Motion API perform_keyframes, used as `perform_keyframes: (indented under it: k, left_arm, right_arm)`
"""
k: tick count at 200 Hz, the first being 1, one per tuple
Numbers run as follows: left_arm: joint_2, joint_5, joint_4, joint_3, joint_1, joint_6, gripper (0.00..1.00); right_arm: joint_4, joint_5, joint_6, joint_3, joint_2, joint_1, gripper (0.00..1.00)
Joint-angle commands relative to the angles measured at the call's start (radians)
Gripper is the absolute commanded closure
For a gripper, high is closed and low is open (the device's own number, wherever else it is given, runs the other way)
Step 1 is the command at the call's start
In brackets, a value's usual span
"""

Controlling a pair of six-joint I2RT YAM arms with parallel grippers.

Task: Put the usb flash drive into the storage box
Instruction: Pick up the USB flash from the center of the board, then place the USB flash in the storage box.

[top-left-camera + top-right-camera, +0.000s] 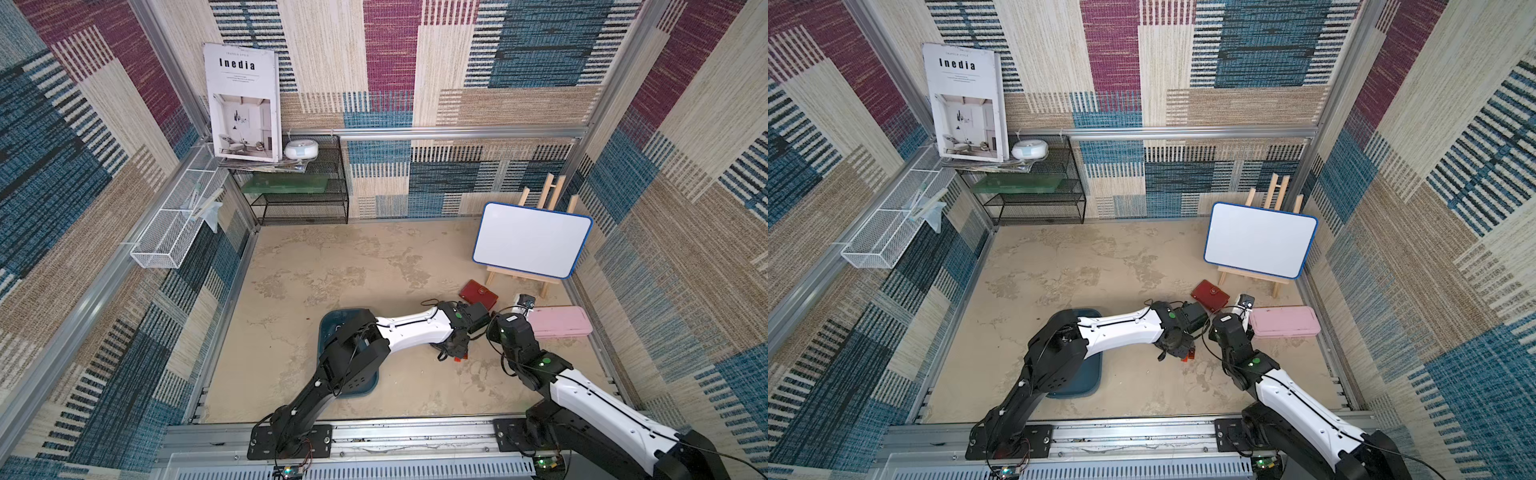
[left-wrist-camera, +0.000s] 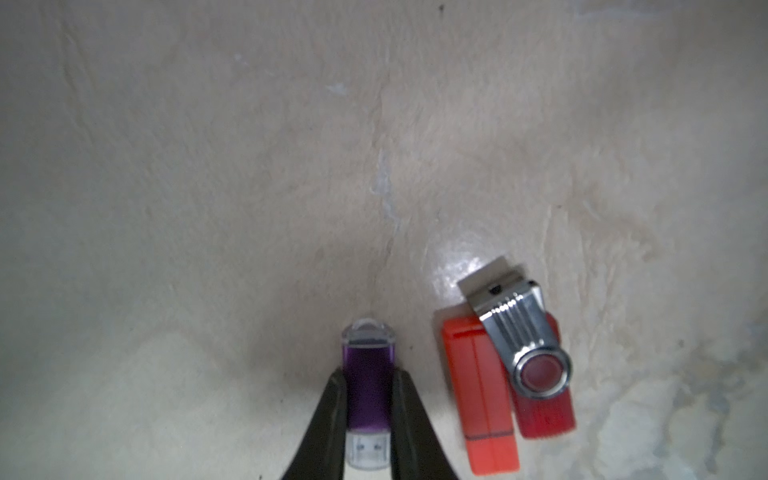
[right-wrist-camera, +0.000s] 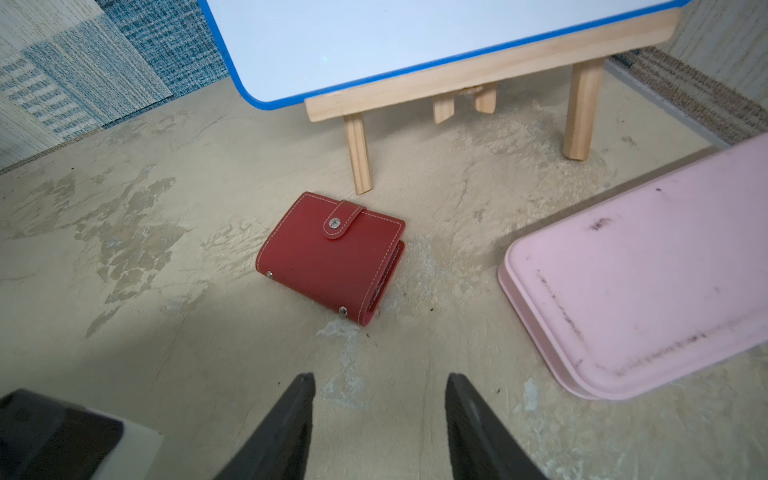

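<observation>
In the left wrist view a purple usb flash drive (image 2: 369, 386) with a clear cap sits between the fingers of my left gripper (image 2: 370, 375), which is shut on it, low over the table. Beside it lie an orange drive (image 2: 484, 399) and a red drive with a metal swivel clip (image 2: 536, 370). In both top views the left arm reaches across the dark teal storage box (image 1: 332, 326) (image 1: 1090, 374), hiding most of it; the left gripper (image 1: 451, 353) is to the box's right. My right gripper (image 3: 380, 380) is open over bare table.
A red wallet (image 3: 332, 257) (image 1: 478, 294) and a flat pink case (image 3: 648, 270) (image 1: 559, 322) lie ahead of the right gripper. A whiteboard on a wooden easel (image 1: 532, 239) stands behind them. At the back left are a black wire shelf (image 1: 299, 195) and a white wire basket (image 1: 174, 224).
</observation>
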Motion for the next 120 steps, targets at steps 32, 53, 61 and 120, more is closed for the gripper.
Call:
perform_keyframes:
  k: [32,53,61,120]
  left_arm:
    - [-0.125,-0.025,-0.009,-0.075,0.002,-0.013,0.9]
    - [-0.213,-0.029,-0.001,-0.12,0.001,-0.023,0.91]
    - [-0.253,-0.033,0.0,-0.144,-0.001,-0.029,0.91]
    - [-0.603,-0.143,-0.039,-0.404,-0.001,-0.106,0.9]
  right_arm:
    - [0.025,0.007,0.003,-0.002,0.0,0.0,0.44]
    - [0.026,0.006,0.003,-0.003,0.0,0.0,0.44]
    - [0.026,0.004,0.004,-0.003,0.0,0.0,0.44]
    - [0.027,0.003,0.003,-0.003,0.002,0.0,0.44]
